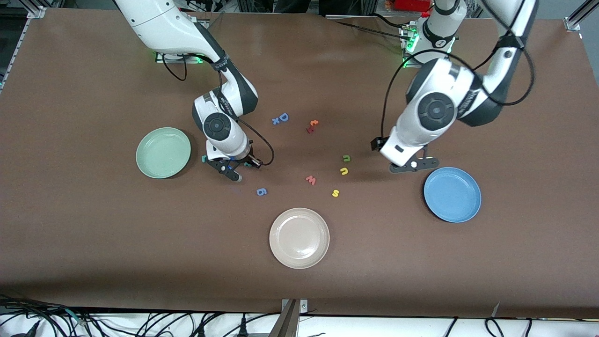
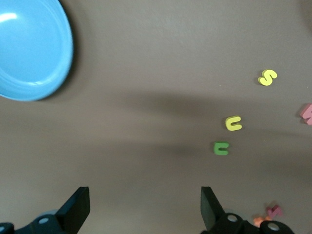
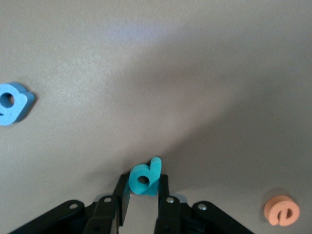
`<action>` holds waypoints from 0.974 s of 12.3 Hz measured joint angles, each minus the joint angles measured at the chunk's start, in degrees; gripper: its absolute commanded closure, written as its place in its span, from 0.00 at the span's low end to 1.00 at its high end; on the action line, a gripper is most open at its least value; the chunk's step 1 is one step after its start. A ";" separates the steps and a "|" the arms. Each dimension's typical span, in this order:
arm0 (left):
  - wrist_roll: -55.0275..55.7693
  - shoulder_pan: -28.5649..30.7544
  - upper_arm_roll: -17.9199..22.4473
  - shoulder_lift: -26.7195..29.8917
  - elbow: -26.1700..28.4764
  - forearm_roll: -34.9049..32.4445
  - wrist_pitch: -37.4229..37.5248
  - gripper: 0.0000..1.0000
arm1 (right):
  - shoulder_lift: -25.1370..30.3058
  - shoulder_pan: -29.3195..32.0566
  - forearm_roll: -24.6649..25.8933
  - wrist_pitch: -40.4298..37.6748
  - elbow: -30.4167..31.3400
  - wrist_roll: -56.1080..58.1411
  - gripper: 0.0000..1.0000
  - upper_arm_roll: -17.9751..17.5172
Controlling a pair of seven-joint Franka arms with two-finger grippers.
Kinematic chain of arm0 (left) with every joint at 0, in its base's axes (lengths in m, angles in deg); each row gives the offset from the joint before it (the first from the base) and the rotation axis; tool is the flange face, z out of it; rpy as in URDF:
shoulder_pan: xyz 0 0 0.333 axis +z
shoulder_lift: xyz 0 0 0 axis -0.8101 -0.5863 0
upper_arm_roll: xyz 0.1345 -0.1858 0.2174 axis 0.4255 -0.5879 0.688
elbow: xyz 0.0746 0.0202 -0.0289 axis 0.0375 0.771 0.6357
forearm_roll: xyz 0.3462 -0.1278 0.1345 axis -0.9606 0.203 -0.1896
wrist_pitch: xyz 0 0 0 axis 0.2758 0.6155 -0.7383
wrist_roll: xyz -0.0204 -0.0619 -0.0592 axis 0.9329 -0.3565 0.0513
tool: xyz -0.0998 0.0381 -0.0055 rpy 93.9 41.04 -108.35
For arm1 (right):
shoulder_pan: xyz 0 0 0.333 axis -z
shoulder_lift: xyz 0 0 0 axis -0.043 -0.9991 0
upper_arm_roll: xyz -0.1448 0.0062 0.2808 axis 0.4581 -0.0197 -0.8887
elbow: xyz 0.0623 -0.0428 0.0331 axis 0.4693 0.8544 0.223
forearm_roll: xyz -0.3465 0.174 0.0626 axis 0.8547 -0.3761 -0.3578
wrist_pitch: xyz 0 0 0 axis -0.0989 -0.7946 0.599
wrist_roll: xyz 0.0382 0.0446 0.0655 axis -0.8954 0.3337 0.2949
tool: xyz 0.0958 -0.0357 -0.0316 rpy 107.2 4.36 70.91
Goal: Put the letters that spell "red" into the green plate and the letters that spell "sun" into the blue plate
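The teal "d" (image 3: 145,179) sits between the two fingers (image 3: 123,191) of the right gripper (image 3: 142,195), and the fingers are squeezed on its sides. They hold it by its round part, so its stick pokes out past the tips. The right gripper is low over the worktop (image 1: 93,262), just beside the green plate (image 1: 163,152). That is a good spot, because the "d" belongs in that plate and the trip looks short.

The orange "e" (image 3: 282,210) lies flat close by. The teal "r" (image 1: 204,159) lies between the right gripper and the green plate. Both look easy to reach next. The green plate has no letters in it yet.

The blue "g" (image 1: 261,191) lies a bit nearer the front camera. It is not wanted.

The left gripper (image 2: 141,207) is moving over the worktop beside the blue plate (image 1: 452,194), with its fingers wide apart and nothing in them. From there it looks toward the dark green "n" (image 2: 221,148), the yellow "u" (image 2: 234,123) and the yellow "s" (image 2: 267,77). These lie in a short line on the worktop, so it can pick them one by one. The blue plate holds nothing yet.
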 measured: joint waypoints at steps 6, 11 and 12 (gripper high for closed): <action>1.99 -0.32 0.26 -6.80 3.42 0.34 -12.43 0.03 | 4.43 0.15 0.58 -16.13 -4.44 13.36 0.91 5.44; 9.59 -3.92 -0.10 -9.55 9.23 1.63 -28.09 0.02 | 13.52 0.81 0.56 -21.11 5.08 38.46 0.88 16.87; 11.34 -5.05 -0.14 -9.92 9.68 1.63 -29.29 0.02 | 14.71 0.92 0.55 -21.25 7.41 43.43 0.88 19.97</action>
